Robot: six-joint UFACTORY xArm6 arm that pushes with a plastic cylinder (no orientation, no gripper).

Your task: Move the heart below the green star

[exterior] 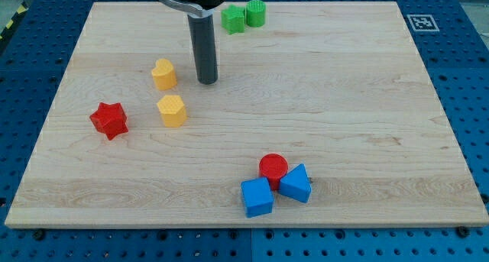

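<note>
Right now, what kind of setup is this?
Likely a lab tabletop pushing rig: a wooden board on a blue perforated bench, small coloured blocks like the red star, a fiducial tag, and my tip right of the yellow blocks.

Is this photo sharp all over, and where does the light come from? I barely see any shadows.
In the camera view, the light wooden board is evenly lit with no glare; blocks such as the red star block and the yellow heart block cast only faint, soft shadows. Everything looks sharp, including my tip, just right of the heart.
</note>
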